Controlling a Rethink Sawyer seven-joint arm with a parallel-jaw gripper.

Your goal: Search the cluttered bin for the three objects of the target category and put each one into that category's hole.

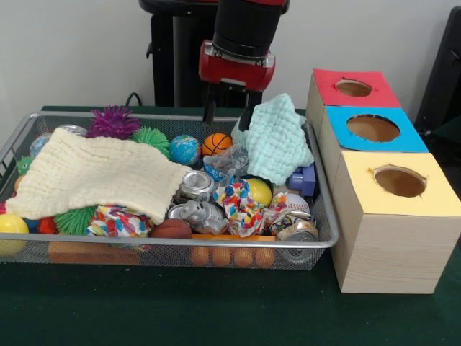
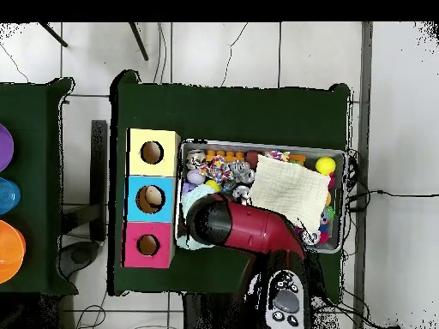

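The hand hangs at the upper middle of the front view, at the end of the red and black arm that comes straight down from the top edge. Its two dark fingers point down with a clear gap between them and nothing in it, so the hand is spread and empty. The right-hand finger stands just beside the mint green cloth, perhaps touching its edge; I cannot tell which. In the overhead view the arm reaches up from the bottom centre and covers the lower left corner of the bin, hiding the hand.

Below the hand, in the wire bin, lie an orange basketball, a blue globe ball and a crushed can. A large cream cloth covers much of the bin's left half, with a purple spiky ball and a green spiky ball behind it. Toward the lower right are a baseball and another can.

At the right of the frame, on the green desk, three boxes stand in a row touching each other: a red box, a blue box and a yellow box, each with a round hole on top.
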